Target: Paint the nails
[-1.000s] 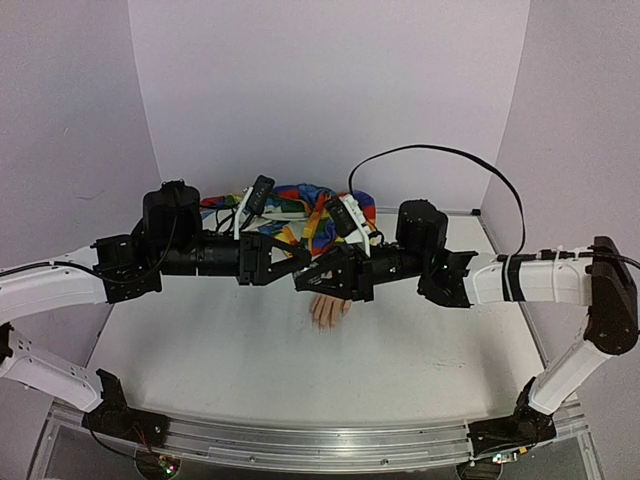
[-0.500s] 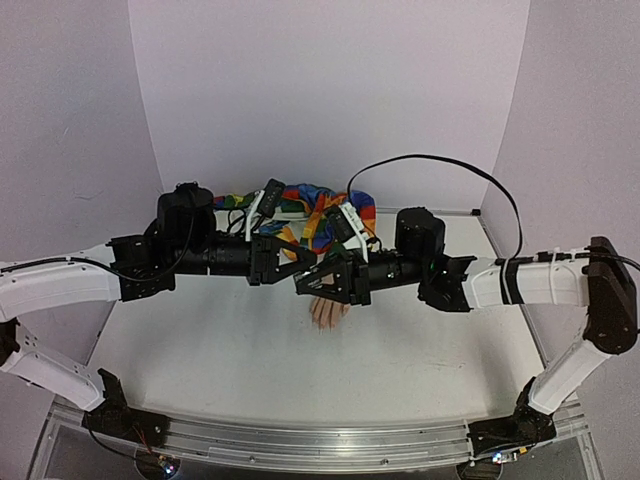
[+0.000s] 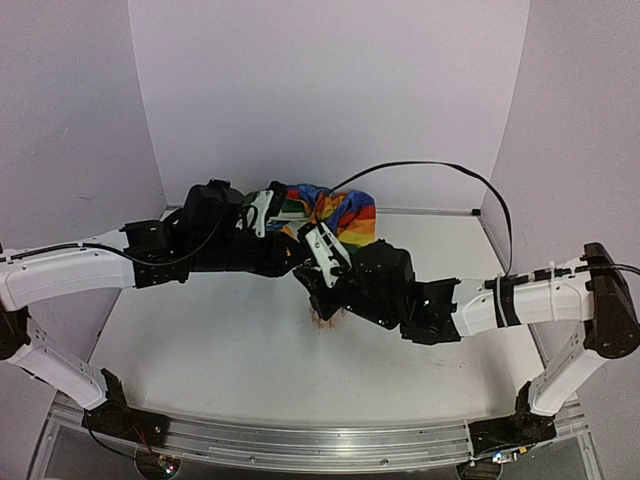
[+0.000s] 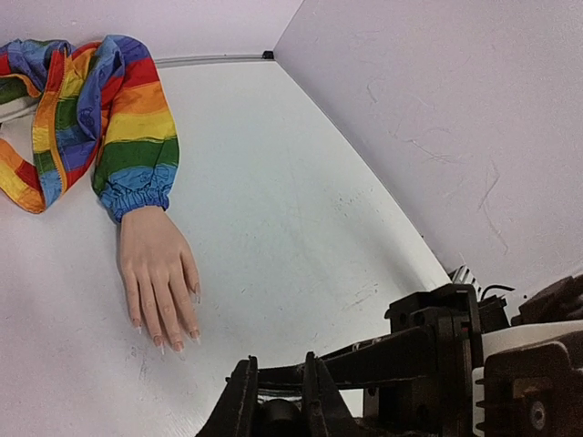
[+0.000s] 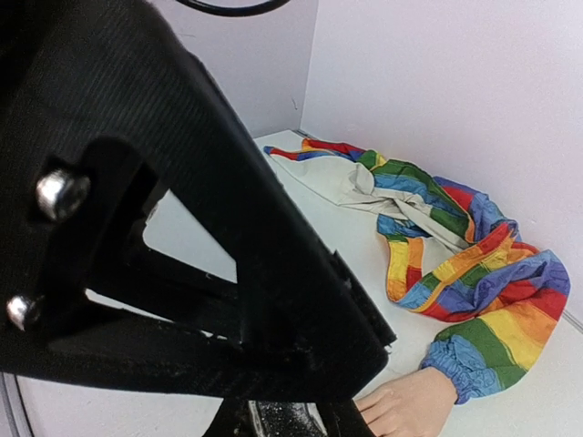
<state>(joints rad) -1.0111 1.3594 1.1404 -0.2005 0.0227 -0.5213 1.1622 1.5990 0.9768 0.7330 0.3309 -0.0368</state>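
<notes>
White tbl (image 4: 301, 228): mannequin hand (image 4: 157, 273) flat, nails (image 4: 177, 346) visible.

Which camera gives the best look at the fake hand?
The left wrist view: the whole mannequin hand lies flat, fingers and nails visible. From the top, the arms hide all but its fingertips; the right wrist view catches only its wrist end by the cuff.

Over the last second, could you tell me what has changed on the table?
The left gripper shut, its arm pushing in rightward. The right gripper, shut throughout, swung left and nearer, so it covers most of the hand from above. The hand and sleeve lay as they were.
</notes>
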